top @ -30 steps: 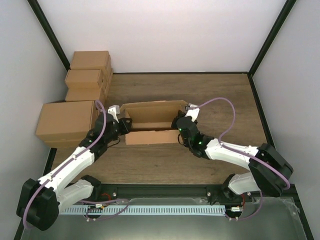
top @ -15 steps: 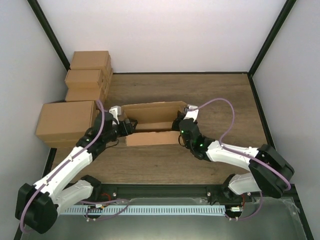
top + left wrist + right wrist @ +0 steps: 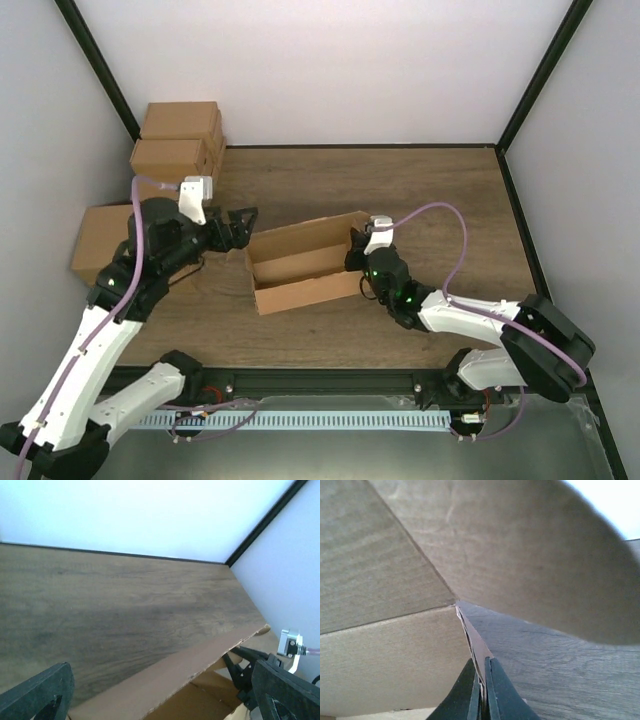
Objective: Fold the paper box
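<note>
The right claw (image 3: 479, 669) is pinched hard on a thin edge of the box (image 3: 300, 292). Its two dark fingers (image 3: 465, 692) meet with only the sheet between them. From its wrist view that edge runs up into an inner corner where two brown panels join. A third panel bows over the top in a curve. Seen from above, this claw sits at the right end of the box, at the far corner, with its arm reaching in from the right.

The left claw (image 3: 238, 224) is spread wide and grips nothing. It hangs just beside the left end of the box, fingers aimed at it. Whether it touches the cardboard I cannot tell. In its own wrist view the fingers (image 3: 40, 692) stand far apart at the bottom corners. The long far wall of the box runs low across the gap between them, and the right claw shows small at the far end.

The box lies mid-table (image 3: 420, 190) between the two claws as an open trough with its long walls up. It is skewed, with the right end farther back than the left.

Brown cartons (image 3: 178, 140) are stacked at the left wall, well apart from the box. A larger one (image 3: 100, 240) sits nearer, partly hidden by the left arm
</note>
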`<state>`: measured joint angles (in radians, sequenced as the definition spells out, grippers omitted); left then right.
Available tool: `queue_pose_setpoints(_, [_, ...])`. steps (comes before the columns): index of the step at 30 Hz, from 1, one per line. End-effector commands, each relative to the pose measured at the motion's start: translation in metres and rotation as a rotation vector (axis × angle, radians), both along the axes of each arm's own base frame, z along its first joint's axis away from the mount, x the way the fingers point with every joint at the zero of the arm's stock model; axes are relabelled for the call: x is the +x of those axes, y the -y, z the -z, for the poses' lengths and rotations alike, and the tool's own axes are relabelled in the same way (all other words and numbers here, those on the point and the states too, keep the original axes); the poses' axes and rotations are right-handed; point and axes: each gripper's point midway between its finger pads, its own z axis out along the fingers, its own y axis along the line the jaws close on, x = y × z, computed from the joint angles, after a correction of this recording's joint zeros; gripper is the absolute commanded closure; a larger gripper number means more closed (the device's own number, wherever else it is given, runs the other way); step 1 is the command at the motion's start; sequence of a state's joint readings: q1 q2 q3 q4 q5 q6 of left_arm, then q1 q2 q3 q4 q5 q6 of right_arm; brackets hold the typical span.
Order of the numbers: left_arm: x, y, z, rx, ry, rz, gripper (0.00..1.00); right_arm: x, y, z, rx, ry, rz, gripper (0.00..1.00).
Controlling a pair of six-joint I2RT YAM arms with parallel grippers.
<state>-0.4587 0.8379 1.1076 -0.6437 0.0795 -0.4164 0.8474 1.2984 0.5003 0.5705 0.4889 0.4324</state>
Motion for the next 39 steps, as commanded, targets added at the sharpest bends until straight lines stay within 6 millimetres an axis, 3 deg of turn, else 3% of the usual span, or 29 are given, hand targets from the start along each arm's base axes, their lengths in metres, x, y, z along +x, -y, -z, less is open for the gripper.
queue_pose_setpoints(1, [0.003, 0.020, 0.021, 0.215, -0.046, 0.193, 0.00, -0.025, -0.010, 0.056, -0.187, -0.116, -0.158, 0.99])
queue_pose_setpoints(5, [0.007, 0.059, 0.030, 0.243, -0.053, 0.438, 0.02, -0.029, -0.009, 0.058, -0.206, -0.106, -0.183, 0.99])
queue_pose_setpoints(10, [0.011, 0.085, 0.030, 0.235, -0.031, 0.590, 0.10, -0.031, -0.009, 0.063, -0.226, -0.110, -0.197, 0.99])
queue_pose_setpoints(14, [0.006, 0.104, 0.053, 0.294, -0.083, 0.690, 0.14, -0.031, -0.009, 0.067, -0.241, -0.116, -0.200, 0.99])
queue_pose_setpoints(18, [-0.001, 0.114, 0.066, 0.350, -0.102, 0.716, 0.27, -0.030, -0.011, 0.066, -0.245, -0.117, -0.204, 0.99])
queue_pose_setpoints(25, [0.004, 0.114, 0.084, 0.530, -0.090, 0.635, 0.42, -0.029, -0.014, 0.064, -0.249, -0.118, -0.214, 0.99])
queue_pose_setpoints(33, [-0.007, 0.124, 0.090, 0.690, -0.023, 0.622, 0.87, -0.029, -0.010, 0.066, -0.264, -0.140, -0.192, 0.99])
queue_pose_setpoints(39, [-0.016, 0.133, 0.099, 0.697, -0.029, 0.670, 0.94, -0.029, -0.008, 0.065, -0.296, -0.167, -0.184, 0.97])
